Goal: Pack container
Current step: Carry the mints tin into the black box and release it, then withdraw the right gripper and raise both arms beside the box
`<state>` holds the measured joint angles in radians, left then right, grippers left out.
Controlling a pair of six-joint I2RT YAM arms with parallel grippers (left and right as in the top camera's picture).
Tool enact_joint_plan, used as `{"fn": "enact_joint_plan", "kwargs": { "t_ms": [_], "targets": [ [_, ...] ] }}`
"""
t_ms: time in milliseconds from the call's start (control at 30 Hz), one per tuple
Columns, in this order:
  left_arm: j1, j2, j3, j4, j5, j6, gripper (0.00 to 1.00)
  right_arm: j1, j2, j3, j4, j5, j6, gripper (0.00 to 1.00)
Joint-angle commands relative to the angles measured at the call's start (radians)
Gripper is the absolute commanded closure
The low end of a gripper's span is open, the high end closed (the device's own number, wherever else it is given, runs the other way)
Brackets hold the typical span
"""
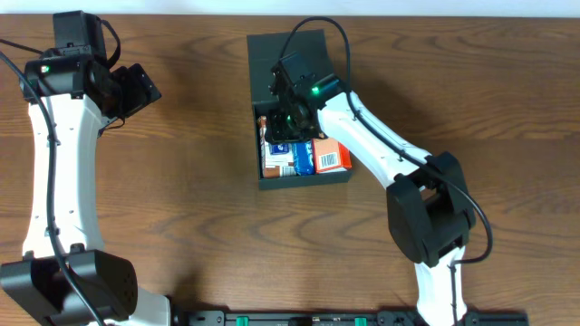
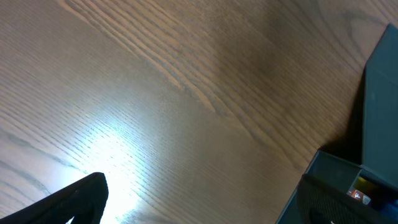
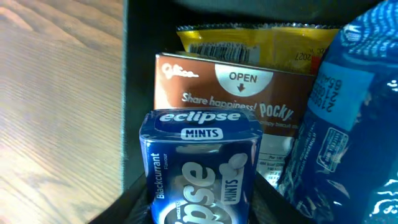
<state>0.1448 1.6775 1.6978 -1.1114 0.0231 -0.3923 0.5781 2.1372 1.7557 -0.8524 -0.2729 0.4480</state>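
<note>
**Container.** The container [image 1: 304,180], a dark shallow box, stands on the wooden surface [image 1: 181,226]. It sits about midway between left and right, toward the far side. Its lid flap [image 1: 276,50] is thrown open on the far side.

**Contents.**
- An orange packet [image 1: 333,156] lies at the near right corner, with a blue packet [image 3: 348,124] just beside it.
- A brown biscuit-stick box [image 3: 236,99] sits in front of a yellow packet [image 3: 261,40].
- A small blue mints box [image 3: 199,168] is on top of the brown box, just inside a side wall of the container.

**Right tool.** The right tool [image 1: 285,116] comes in from the near right and is lowered into the container. Its two fingers [image 3: 134,202] flank the mints box, one on each side and very close. I cannot tell whether they are pinching it or standing just clear of it.

**Left tool.** The left tool [image 1: 138,86] hangs at the far left, well apart from the container, over bare surface. Its fingers are spread wide with nothing between them.
</note>
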Motion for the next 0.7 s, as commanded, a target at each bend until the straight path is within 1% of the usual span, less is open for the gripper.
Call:
{"fn": "enact_joint_plan", "kwargs": {
  "t_ms": [0,33,67,133,167,367,433,467,500,533,567,600,667],
  "targets": [
    [0.003,-0.005,0.020,-0.004,0.004,0.003,0.02,0.003,0.010,0.057,-0.026,-0.024,0.026,0.31],
    [0.003,-0.005,0.020,-0.004,0.004,0.003,0.02,0.001,0.010,0.081,-0.047,-0.019,0.021,0.27],
    [0.003,-0.005,0.020,-0.004,0.004,0.003,0.02,-0.001,0.010,0.111,-0.073,-0.011,0.016,0.18],
    [0.003,-0.005,0.020,-0.004,0.004,0.003,0.02,-0.003,0.010,0.178,-0.133,0.018,0.014,0.04],
    [0.003,-0.005,0.020,-0.004,0.004,0.003,0.02,-0.003,0.010,0.206,-0.161,0.032,0.012,0.01],
    [0.003,-0.005,0.020,-0.003,0.004,0.003,0.02,-0.003,0.010,0.413,-0.312,0.042,-0.074,0.01],
    [0.003,-0.004,0.020,-0.002,0.003,0.003,0.02,-0.010,0.010,0.481,-0.344,0.098,-0.114,0.01],
    [0.002,-0.003,0.020,0.001,0.005,0.002,0.02,-0.021,0.010,0.514,-0.354,0.145,-0.117,0.12],
    [0.001,-0.002,0.020,0.004,0.005,-0.006,0.02,-0.034,0.010,0.530,-0.356,0.169,-0.117,0.44],
    [0.000,0.000,0.019,0.011,0.010,-0.008,0.00,-0.054,0.010,0.540,-0.352,0.186,-0.117,0.67],
    [-0.002,0.003,0.019,0.023,0.035,-0.008,0.11,-0.085,0.010,0.541,-0.340,0.187,-0.116,0.95],
    [-0.003,0.009,0.016,0.040,0.071,-0.008,0.26,-0.122,0.010,0.541,-0.329,0.182,-0.117,0.99],
    [-0.005,0.021,0.006,0.078,0.152,-0.008,0.53,-0.185,0.013,0.532,-0.311,0.183,-0.123,0.99]
  ]
}}
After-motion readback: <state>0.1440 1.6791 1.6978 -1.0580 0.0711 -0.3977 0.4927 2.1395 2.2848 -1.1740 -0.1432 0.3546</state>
